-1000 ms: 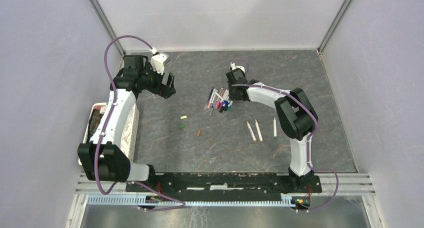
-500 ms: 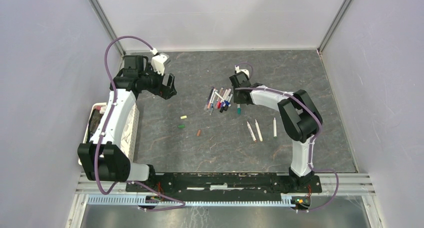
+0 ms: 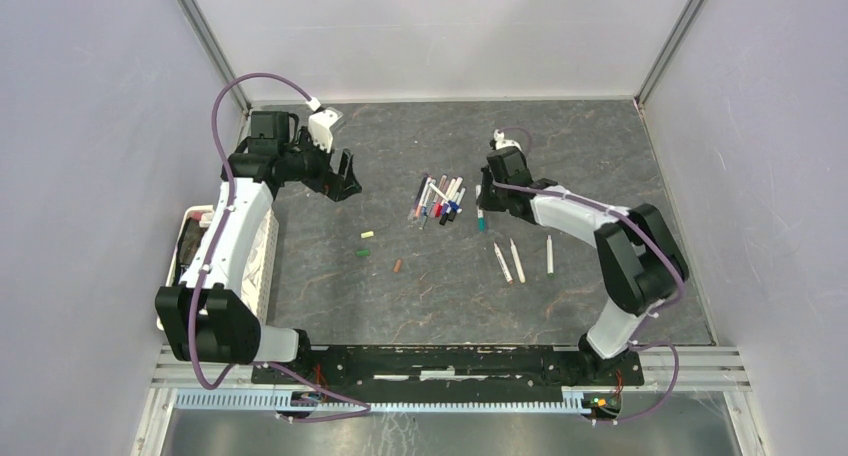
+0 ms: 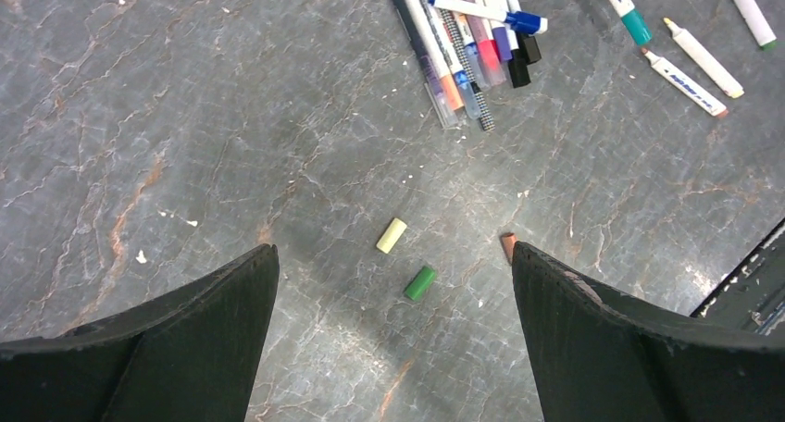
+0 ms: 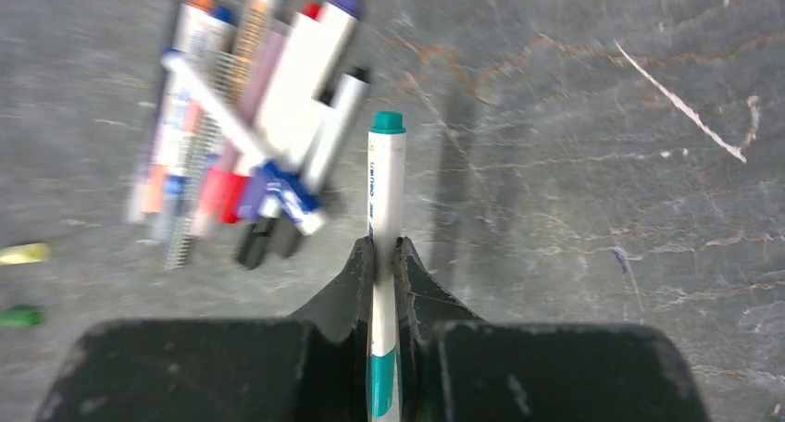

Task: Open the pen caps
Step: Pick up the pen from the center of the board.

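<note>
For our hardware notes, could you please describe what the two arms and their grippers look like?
The left arm and right arm have white shells between bulky black joints, each trailing a purple cable. The left gripper and right gripper have matte black, wedge-shaped fingers tapering to the tips.

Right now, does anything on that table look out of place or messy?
Nothing looks broken or spilled. A yellow cap, a green cap and a brown cap lie loose on the table, apart from the pen pile. One blue-capped pen lies crosswise over that pile.
</note>
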`<state>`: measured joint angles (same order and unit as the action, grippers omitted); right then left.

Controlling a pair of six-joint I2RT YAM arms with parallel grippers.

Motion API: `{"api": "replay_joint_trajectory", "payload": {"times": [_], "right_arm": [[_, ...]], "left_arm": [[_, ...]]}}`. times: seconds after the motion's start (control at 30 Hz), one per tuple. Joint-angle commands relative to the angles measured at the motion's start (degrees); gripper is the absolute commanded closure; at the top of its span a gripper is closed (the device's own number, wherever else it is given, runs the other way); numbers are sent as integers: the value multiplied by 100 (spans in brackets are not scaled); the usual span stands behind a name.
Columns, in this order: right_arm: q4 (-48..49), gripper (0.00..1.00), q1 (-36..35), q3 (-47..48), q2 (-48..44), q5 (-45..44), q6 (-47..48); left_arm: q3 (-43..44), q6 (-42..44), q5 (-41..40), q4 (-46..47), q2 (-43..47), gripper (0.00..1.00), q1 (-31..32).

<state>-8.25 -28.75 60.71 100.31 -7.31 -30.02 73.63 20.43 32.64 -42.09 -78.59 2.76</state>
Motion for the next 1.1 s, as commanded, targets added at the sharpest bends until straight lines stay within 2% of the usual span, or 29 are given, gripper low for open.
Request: {"api": "replay_joint_trajectory", "payload": {"times": [0.0,0.1,0.27,0.57,0.73,1.07], "right_arm": [[1021,100,-110,-202,-947,454,-430],[1448,100,-365,-421,-1422,399,-752],[2297,100,-1249,-639,-2010,-357,-1178],[2976,100,-2401,-166,-2129,-1264,-1254],[3148,100,-2708,-25,-2131,-1662,-1213],[3374,100,-2907,20,-2074,-1782,-1348]], "left_arm": [[20,-286,386,-54,207,0,80],[9,-414,619,-54,253,0,145],[-162,-755,1318,48,387,0,507],[-595,-1565,2218,772,848,0,1147],[-785,-1814,2324,1109,990,5,1255],[-926,-1822,2407,1231,930,21,1314]]}}
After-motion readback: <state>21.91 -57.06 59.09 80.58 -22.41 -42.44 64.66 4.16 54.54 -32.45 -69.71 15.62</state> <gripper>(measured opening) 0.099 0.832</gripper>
